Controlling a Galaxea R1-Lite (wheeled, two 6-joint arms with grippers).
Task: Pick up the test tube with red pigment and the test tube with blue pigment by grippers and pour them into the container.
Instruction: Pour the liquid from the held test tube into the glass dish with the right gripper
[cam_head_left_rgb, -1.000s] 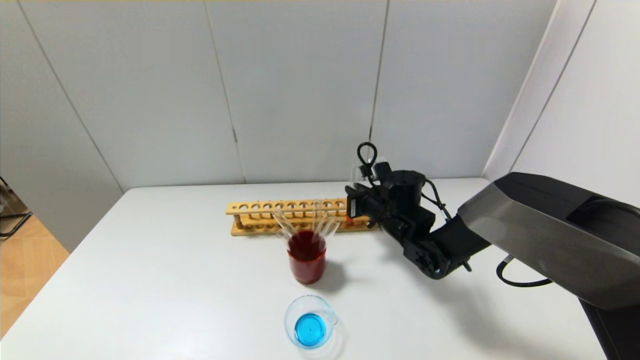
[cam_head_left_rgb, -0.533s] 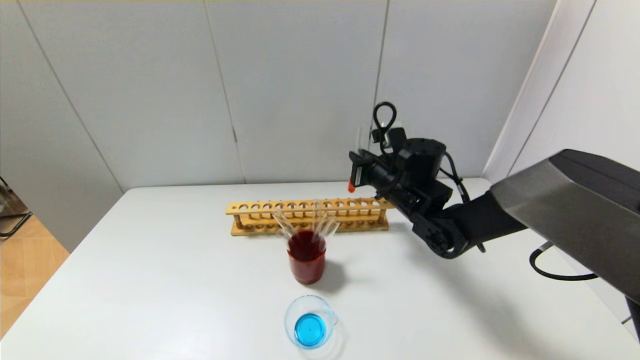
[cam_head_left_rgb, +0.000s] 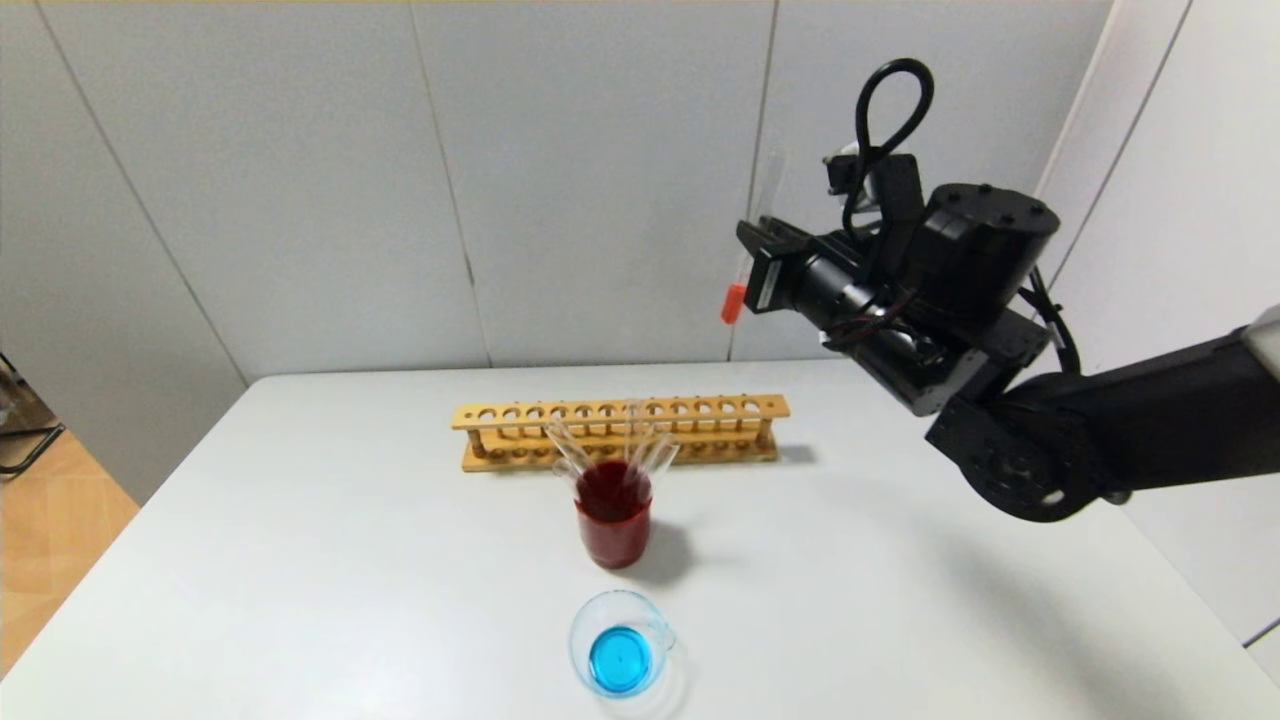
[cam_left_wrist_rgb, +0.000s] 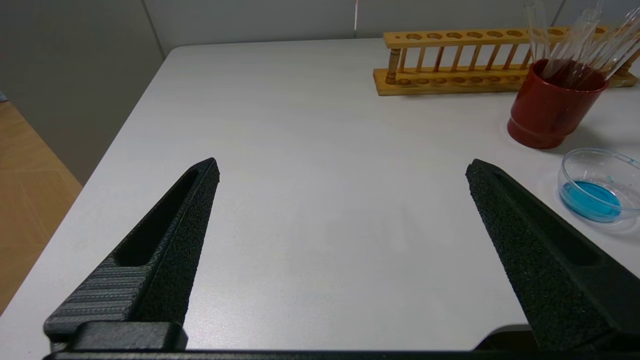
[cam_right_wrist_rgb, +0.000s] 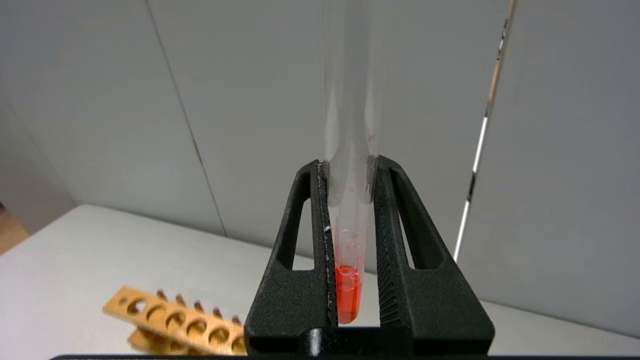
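White surface (cam_head_left_rgb: 300, 560) carries the container (cam_head_left_rgb: 622, 650), blue liquid pooled inside. Test tube with red pigment (cam_right_wrist_rgb: 348, 240) is clamped upright in the right claw (cam_right_wrist_rgb: 350, 165), raised above the rack (cam_head_left_rgb: 620, 432). Left claw (cam_left_wrist_rgb: 340, 185) is held open.

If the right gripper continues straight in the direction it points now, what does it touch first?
Most likely the grey wall panel. The right gripper, shut on the red test tube, points over the wooden rack, high above the table. Nothing else appears ahead, though depth is uncertain.

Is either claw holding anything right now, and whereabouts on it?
The right gripper grips the test tube with red pigment near its lower, liquid-filled end. The left gripper is open, empty.
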